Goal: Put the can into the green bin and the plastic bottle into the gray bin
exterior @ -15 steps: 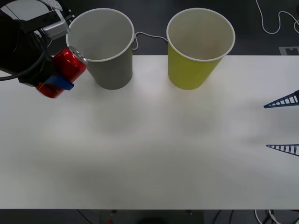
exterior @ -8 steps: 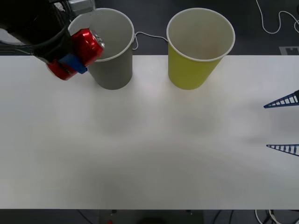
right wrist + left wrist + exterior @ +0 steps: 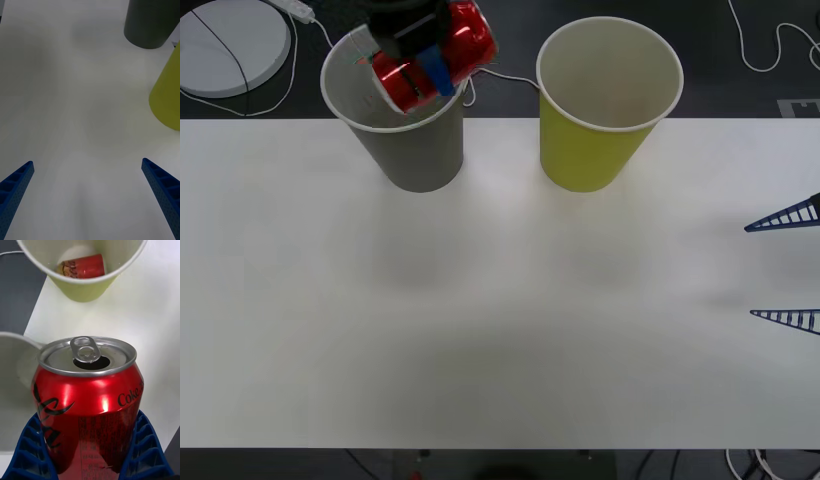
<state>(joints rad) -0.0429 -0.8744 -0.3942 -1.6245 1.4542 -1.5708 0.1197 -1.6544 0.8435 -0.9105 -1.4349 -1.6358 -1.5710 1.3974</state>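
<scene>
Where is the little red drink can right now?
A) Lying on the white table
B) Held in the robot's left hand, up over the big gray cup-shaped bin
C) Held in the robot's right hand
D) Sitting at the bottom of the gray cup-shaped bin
B: the front view shows the small red drink can clamped between the left hand's blue fingers, tilted above the rim of the large gray cup-shaped bin, not on the white table.

A big white table is filling most of the front view. Behind the table, the floor is looking dark. A white round disc is lying on that floor beyond the table's far left corner. White cables are curling beyond its far right corner.
</scene>
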